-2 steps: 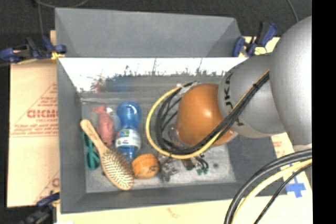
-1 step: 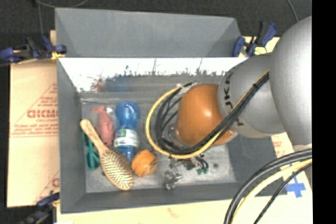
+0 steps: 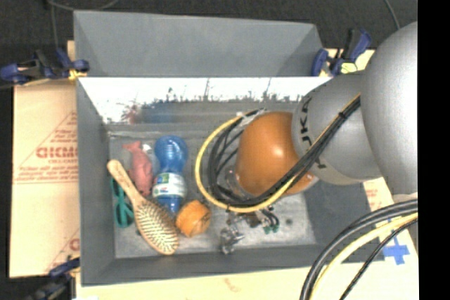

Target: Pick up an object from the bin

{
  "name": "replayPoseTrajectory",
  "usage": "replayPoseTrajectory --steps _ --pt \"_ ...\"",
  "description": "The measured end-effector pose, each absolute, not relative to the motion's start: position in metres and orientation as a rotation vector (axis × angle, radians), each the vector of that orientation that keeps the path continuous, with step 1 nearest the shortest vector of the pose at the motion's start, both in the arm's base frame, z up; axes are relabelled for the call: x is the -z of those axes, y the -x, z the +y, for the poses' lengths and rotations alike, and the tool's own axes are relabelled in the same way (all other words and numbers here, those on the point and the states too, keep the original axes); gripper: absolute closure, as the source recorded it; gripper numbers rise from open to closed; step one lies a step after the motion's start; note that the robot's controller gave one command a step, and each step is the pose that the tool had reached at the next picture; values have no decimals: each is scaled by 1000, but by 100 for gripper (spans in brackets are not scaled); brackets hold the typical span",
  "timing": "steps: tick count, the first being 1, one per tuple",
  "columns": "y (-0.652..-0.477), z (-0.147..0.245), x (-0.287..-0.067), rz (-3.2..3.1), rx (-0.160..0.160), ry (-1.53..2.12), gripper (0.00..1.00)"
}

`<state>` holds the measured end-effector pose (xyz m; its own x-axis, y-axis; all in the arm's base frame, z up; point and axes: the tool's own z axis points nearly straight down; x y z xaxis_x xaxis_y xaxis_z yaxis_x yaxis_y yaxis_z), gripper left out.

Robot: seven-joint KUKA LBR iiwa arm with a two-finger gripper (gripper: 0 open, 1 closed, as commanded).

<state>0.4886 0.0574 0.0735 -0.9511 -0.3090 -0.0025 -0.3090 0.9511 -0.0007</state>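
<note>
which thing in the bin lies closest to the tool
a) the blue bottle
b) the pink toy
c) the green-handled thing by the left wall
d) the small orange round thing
D: the small orange round thing lies just left of the tool, next to the head of the wooden hairbrush, while the other three lie farther to the left.

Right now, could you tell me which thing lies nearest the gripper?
The orange ball, just left of the gripper; the blue bottle and hairbrush lie farther off.
</note>
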Motion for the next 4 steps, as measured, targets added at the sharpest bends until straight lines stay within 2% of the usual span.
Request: replayPoseTrajectory --steps 1,2,3,4 --pt "-507 87 -72 3110 1 414 0" --pt "-511 100 -72 3110 0 400 0" --pt "-516 90 -118 3122 -2 391 0" --pt "-526 93 -138 3108 0 334 0"
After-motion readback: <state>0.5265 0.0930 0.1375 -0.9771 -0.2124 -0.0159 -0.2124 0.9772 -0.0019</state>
